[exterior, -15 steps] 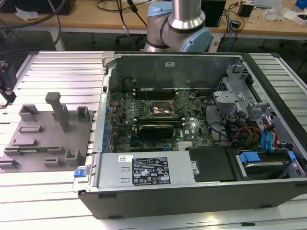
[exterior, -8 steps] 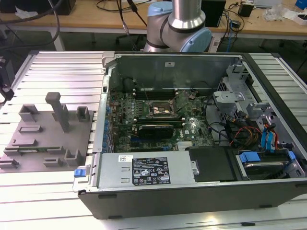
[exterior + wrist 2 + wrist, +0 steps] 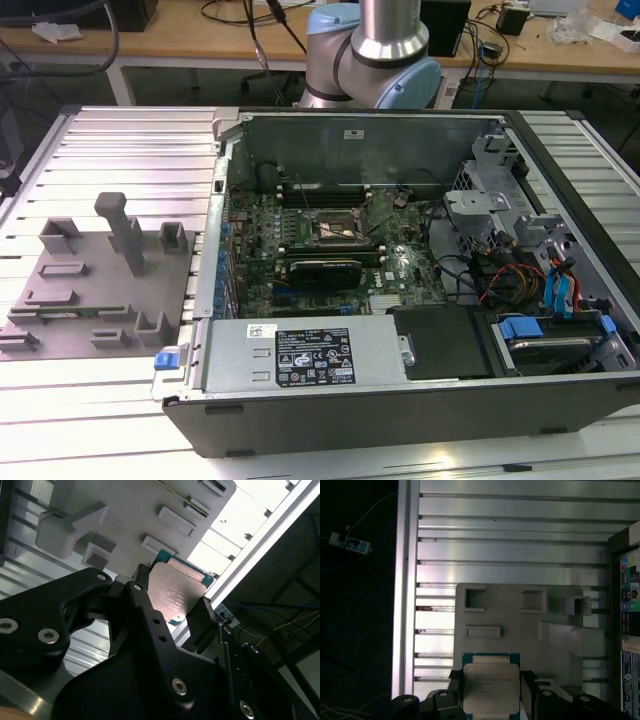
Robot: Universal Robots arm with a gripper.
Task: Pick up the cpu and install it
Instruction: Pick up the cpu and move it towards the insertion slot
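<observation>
The cpu (image 3: pixel 491 687) is a flat square chip with a pale metal top on a green board edge. It sits between the black fingers (image 3: pixel 526 682) of my gripper (image 3: pixel 491 692), which is shut on it. In both wrist views it hangs well above the grey fixture plate (image 3: pixel 520 625). The second wrist view shows the cpu (image 3: pixel 175 592) clamped on two opposite sides by the gripper (image 3: pixel 172 597), with the fixture plate (image 3: pixel 145 505) beyond it. In the exterior view the fixture plate (image 3: pixel 100 290) lies on the left, and the motherboard socket (image 3: pixel 335 228) sits inside the open computer case (image 3: pixel 400 420).
Upright grey blocks and a tall post (image 3: pixel 125 230) rise from the fixture plate. The ribbed aluminium table (image 3: pixel 60 420) carries the plate and the case. The case holds cables and drive bays (image 3: pixel 540 290) at the exterior view's right. The table's edge (image 3: pixel 402 580) drops to dark floor.
</observation>
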